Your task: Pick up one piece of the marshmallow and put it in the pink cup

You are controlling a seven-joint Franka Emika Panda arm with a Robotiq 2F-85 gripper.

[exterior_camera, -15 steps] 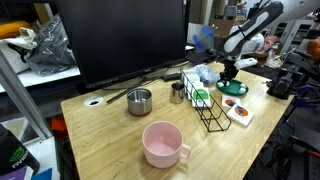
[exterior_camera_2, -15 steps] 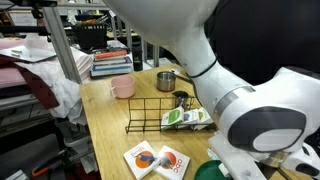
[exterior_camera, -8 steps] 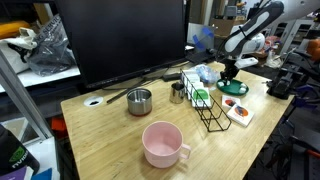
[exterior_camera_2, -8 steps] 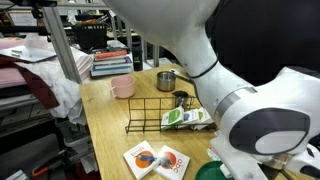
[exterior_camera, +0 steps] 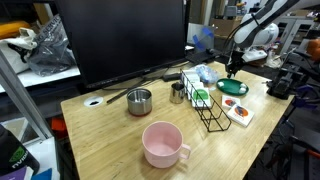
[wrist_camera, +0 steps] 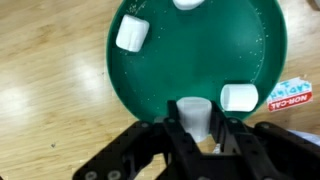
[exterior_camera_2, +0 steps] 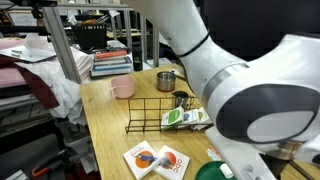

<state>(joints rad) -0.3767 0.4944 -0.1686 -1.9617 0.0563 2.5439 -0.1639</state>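
- Holding one white marshmallow piece (wrist_camera: 194, 110), the black hand (wrist_camera: 196, 128) is clamped tight on it over the round green plate (wrist_camera: 200, 50).
- It could drop the piece on the way (soft things slip), or bump the black wire rack (exterior_camera: 207, 108).
- The wide pale-pink cup (exterior_camera: 163, 143) looks empty, well apart on the wooden bench (exterior_camera: 100, 140).
- The plate holds three more white pieces (wrist_camera: 132, 33).

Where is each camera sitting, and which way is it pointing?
Exterior view: near end of the table by the pink cup, facing across to the arm at the far corner.
Exterior view: close behind the arm, which fills the right, facing past the wire rack toward the cup.
Wrist view: straight down on the green plate; gripper holds a marshmallow piece.
Both exterior views share cup and rack.
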